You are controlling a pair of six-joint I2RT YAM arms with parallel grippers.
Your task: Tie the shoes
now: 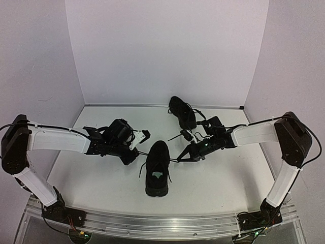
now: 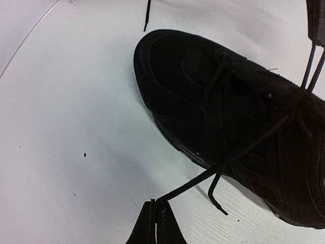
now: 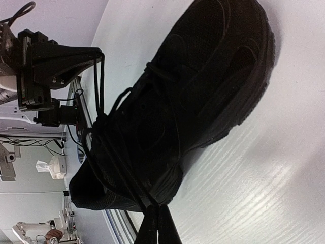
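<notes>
And the left gripper (image 2: 154,217) is clamped tight on one lace (image 2: 188,183), the right gripper (image 3: 156,219) pinching the other, both drawn taut off the near shoe (image 1: 156,170) on the table (image 1: 86,178). Thin limp cord, likely slippery: take it near the tips. Light shoe, may skid if tugged. The second shoe (image 1: 183,112) sits behind.

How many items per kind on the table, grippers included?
Black shoes: 2 (near shoe, far shoe)
Grippers: 2 (left gripper, right gripper), both shut on the near shoe's laces
Total: 4
</notes>
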